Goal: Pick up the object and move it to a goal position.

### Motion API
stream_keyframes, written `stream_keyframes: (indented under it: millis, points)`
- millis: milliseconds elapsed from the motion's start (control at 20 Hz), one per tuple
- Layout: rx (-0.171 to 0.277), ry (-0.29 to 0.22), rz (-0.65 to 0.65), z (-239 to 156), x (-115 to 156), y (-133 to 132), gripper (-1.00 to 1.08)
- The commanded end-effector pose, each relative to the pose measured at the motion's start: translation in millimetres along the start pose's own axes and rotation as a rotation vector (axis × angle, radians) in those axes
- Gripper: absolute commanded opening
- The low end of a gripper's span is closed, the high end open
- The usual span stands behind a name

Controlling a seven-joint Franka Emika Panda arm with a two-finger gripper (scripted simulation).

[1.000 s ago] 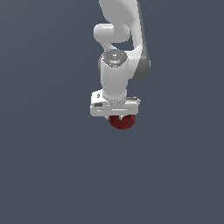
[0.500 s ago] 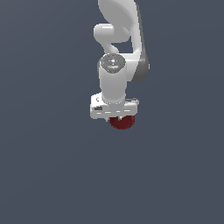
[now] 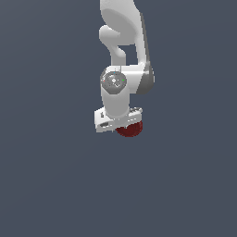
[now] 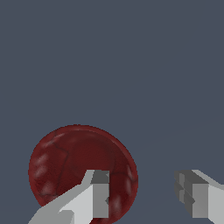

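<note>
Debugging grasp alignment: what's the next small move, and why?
Probably shift the gripper sideways toward the red bowl before closing. In the wrist view the jaws are open, one finger overlaps the bowl, and the gap between them holds only the bowl's edge and bare floor.

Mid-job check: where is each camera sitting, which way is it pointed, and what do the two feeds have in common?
Exterior view: off the arm, apparently looking steeply down along it at the grey floor; shows arm links, wrist and gripper, with the dark red bowl partly hidden beneath.
Wrist view: on the wrist, looking along the fingers at the bowl; one finger overlaps it, the other stands apart.
Shared: the bowl, the gripper and the floor.
</note>
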State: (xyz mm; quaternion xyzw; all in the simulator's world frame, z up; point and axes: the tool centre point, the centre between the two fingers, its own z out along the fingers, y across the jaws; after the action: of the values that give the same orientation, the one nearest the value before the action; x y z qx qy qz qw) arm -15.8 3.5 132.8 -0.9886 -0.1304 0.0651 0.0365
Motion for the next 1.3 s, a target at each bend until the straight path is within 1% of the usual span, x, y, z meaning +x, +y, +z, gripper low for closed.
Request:
stream_keyframes:
  millis: [0,350,650,950,1250]
  points:
    - [0.023,-0.028,-0.055,9.7,-1.8,1.6,0.28]
    - [0.103,-0.093,-0.211,35.6,-7.5,4.7,0.28]
    - [0.184,-0.133,-0.342,55.8,-13.0,6.2,0.28]
    - [0.254,-0.153,-0.443,70.3,-17.5,6.7,0.28]
    - [0.299,-0.160,-0.504,78.4,-20.2,6.8,0.28]
